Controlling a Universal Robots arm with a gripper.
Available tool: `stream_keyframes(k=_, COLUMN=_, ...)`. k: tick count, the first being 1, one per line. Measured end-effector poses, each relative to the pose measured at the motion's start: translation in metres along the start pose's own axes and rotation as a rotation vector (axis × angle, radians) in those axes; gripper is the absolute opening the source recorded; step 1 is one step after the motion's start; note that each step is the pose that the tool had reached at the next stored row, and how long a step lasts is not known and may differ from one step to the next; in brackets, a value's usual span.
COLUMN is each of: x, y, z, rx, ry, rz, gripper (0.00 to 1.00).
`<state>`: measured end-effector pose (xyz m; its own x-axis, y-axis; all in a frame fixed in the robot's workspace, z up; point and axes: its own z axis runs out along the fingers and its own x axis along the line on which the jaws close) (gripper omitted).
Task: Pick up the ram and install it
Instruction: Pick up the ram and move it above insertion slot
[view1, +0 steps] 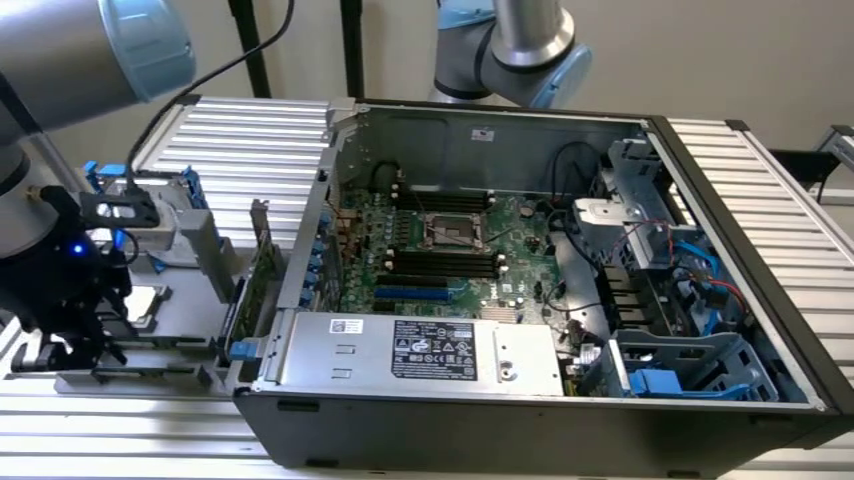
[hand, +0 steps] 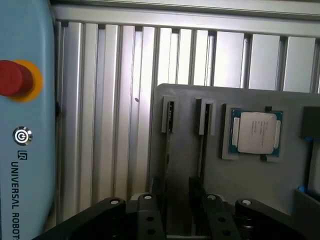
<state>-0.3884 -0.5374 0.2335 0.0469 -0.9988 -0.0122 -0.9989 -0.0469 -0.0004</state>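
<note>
At the exterior view's left, the gripper (view1: 83, 335) hangs over a grey tray (view1: 180, 335) that sits on the ribbed metal table (view1: 240, 140) just beside the computer case (view1: 747, 200). The tray seems to be there to present each part at a fixed spot and angle.

From the wrist, the gripper (hand: 176, 192) has its fingers partly open with nothing between them. It looks down on two narrow slotted holders in the tray (hand: 190, 97). A thin dark strip stands on edge in each. One I take to be the ram (hand: 202, 150), though I cannot tell which strip is meant. Standing upright, it likely leaves both flat faces free for the fingers to close on. A processor chip (hand: 255, 131) lies flat in its own pocket alongside.

Further right in the exterior view, an upright green card (view1: 263, 265) stands at the tray's edge. The case lies on its side with the cover off, so the motherboard (view1: 467, 215) faces up. Its black memory slots (view1: 441, 262) look bare, so the ram is not yet installed. The power supply (view1: 414, 350) sits along the near edge.
</note>
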Motion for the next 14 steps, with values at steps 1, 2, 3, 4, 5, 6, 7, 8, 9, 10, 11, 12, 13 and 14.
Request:
stream_keyframes(k=1, x=0.001, y=0.0000, z=0.0018, rx=0.0002, ry=0.0002, rz=0.000, gripper=0.36)
stream_keyframes(k=2, x=0.002, y=0.0001, z=0.0036, rx=0.0005, ry=0.0004, rz=0.000, gripper=0.36)
stream_keyframes(k=3, x=0.003, y=0.0001, z=0.0054, rx=0.0007, ry=0.0005, rz=0.000, gripper=0.36)
stream_keyframes(k=4, x=0.003, y=0.0001, z=0.0072, rx=0.0009, ry=0.0005, rz=0.000, gripper=0.36)
stream_keyframes(k=5, x=0.004, y=0.0002, z=0.0091, rx=0.0010, ry=0.0006, rz=0.000, gripper=0.36)
stream_keyframes(k=6, x=0.004, y=0.0003, z=0.0108, rx=0.0011, ry=0.0007, rz=0.001, gripper=0.36)
stream_keyframes(k=7, x=0.005, y=0.0004, z=0.0127, rx=0.0014, ry=0.0006, rz=0.001, gripper=0.36)
stream_keyframes(k=8, x=0.005, y=0.0004, z=0.0145, rx=0.0016, ry=0.0006, rz=0.001, gripper=0.36)
stream_keyframes(k=9, x=0.005, y=0.0004, z=0.0165, rx=0.0018, ry=0.0005, rz=0.002, gripper=0.36)
stream_keyframes(k=10, x=0.005, y=0.0004, z=0.0181, rx=0.0019, ry=0.0007, rz=0.002, gripper=0.36)
stream_keyframes(k=11, x=0.005, y=0.0004, z=0.0199, rx=0.0020, ry=0.0007, rz=0.003, gripper=0.36)
stream_keyframes(k=12, x=0.005, y=0.0004, z=0.0218, rx=0.0022, ry=0.0007, rz=0.003, gripper=0.36)
stream_keyframes(k=13, x=0.005, y=0.0004, z=0.0236, rx=0.0022, ry=0.0007, rz=0.004, gripper=0.36)
stream_keyframes(k=14, x=0.006, y=0.0004, z=0.0254, rx=0.0022, ry=0.0008, rz=0.004, gripper=0.36)
